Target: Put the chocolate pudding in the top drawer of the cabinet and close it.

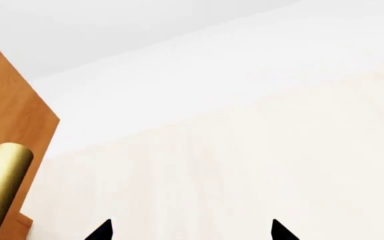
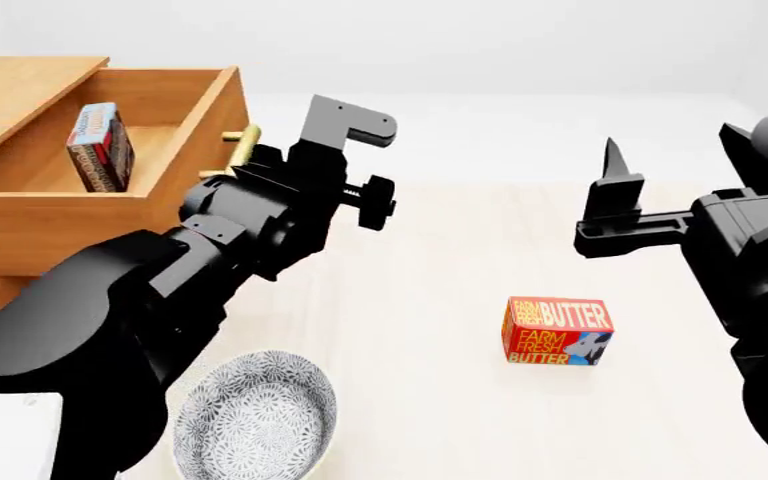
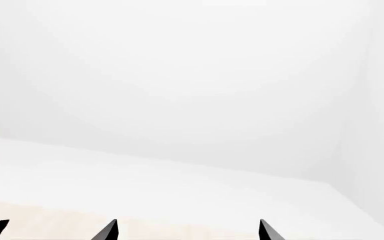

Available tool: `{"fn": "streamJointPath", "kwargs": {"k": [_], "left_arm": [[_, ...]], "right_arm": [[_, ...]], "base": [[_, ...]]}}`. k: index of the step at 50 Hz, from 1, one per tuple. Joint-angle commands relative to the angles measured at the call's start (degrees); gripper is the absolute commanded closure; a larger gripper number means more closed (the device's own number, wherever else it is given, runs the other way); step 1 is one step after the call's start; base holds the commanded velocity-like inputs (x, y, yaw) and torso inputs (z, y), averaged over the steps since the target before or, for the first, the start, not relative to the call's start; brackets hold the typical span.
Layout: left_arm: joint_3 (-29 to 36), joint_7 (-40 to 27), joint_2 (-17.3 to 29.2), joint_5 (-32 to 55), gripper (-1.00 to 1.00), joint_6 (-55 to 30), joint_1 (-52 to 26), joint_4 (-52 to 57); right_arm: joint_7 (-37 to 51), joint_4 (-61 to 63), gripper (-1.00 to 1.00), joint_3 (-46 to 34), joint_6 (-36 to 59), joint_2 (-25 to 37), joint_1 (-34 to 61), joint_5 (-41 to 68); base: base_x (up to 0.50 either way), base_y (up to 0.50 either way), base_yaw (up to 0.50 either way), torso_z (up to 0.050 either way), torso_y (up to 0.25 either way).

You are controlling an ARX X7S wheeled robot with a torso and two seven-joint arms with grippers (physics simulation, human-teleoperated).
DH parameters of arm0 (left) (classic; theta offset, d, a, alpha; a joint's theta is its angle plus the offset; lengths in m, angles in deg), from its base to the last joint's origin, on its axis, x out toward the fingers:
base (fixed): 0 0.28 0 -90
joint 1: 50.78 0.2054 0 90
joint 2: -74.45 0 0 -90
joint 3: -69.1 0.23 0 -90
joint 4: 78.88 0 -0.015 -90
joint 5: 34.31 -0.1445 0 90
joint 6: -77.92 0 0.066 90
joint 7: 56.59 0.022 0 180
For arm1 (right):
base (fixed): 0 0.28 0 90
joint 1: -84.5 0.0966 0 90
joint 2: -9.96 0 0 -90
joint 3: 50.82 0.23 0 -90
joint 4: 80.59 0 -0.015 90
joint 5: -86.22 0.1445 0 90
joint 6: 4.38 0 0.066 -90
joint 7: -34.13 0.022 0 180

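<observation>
Pale tabletop (image 1: 259, 170) fills our left wrist view, left gripper (image 1: 188, 232) tips spread, empty, brass handle (image 1: 2, 185) just beside. From the head, the chocolate pudding (image 2: 100, 147) stands inside the open top drawer (image 2: 117, 215) of the cabinet (image 2: 11, 90); we should push squarely on that front. A butter box (image 2: 558, 332) and bowl (image 2: 253, 420) sit nearby. Right wrist: right gripper (image 3: 186, 231) spread, white wall beyond.

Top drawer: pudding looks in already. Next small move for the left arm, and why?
Probably push the top drawer shut with the left gripper. The chocolate pudding already stands inside the open drawer, the left jaws are open and empty, and the brass handle sits right beside them. The right gripper is off to the side, holding nothing.
</observation>
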Motion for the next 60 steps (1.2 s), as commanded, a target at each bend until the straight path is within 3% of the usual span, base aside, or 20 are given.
{"fn": "streamJointPath", "kwargs": {"k": [1,11,23,41,60], "left_arm": [[0.73,2.38,0.01,0.19,-1.00,1.08,0.34,-6.48],[-0.42,3.98,0.06,-0.87,-1.00,1.35,0.69,-11.18],[-9.70,3.25,3.95,-8.72,-1.00,-0.52,0.53,-11.19],[-34.70,4.21,9.26,-33.33,-1.00,-4.65,0.99,-11.18],[-62.10,7.16,11.66,-60.31,-1.00,-6.90,3.38,-11.18]], "right_arm": [[0.24,-0.26,-1.00,-0.80,0.33,-0.49,0.57,-0.21],[-0.25,-0.91,-1.00,-1.70,0.19,-1.14,0.70,-1.25],[0.01,-1.24,-1.00,-2.86,0.66,-2.09,1.73,-1.52],[0.38,-1.58,-1.00,-4.56,1.40,-3.36,3.21,-1.94],[1.06,-1.74,-1.00,-5.81,2.13,-4.19,4.41,-1.83]], "base": [[0.00,0.00,0.00,0.000,0.000],[0.00,0.00,0.00,0.000,0.000],[0.00,0.00,0.00,0.000,0.000],[0.00,0.00,0.00,0.000,0.000],[0.00,0.00,0.00,0.000,0.000]]}}
